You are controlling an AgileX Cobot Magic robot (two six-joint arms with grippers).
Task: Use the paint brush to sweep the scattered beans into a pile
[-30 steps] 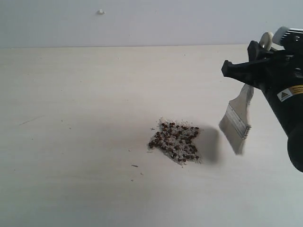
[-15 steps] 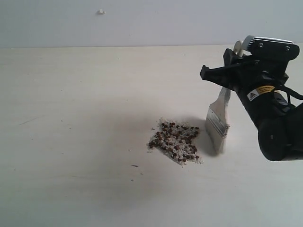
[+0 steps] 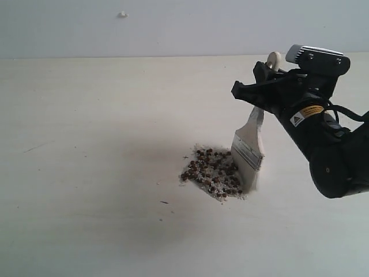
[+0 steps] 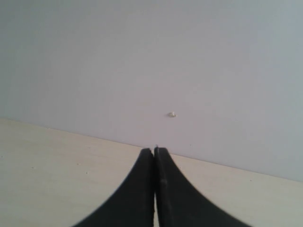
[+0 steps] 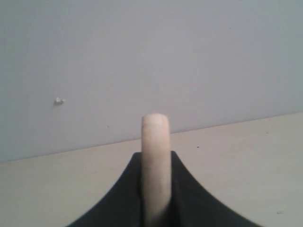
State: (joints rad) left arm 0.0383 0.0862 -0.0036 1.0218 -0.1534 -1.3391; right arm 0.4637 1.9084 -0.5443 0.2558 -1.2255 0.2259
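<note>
The beans are seen as one pile a little right of the middle of the exterior view, on a pale table, mixed with whitish grains. The brush is held tilted just right of the pile, and its bristles are set against the right edge of the pile. The pale handle is gripped by the closed jaws of the right gripper in the upper right of the frame, and its rounded end stands out above the fingers. The jaws of the left gripper are pressed together with nothing between them. Nothing is found between the brush and the pile. A small dark mark lies on the table lower left of the pile, and a white speck is seen on the grey wall at the top. A yellow and white sticker with a triangle sign is fixed on the right arm; its writing is too small to be read.
</note>
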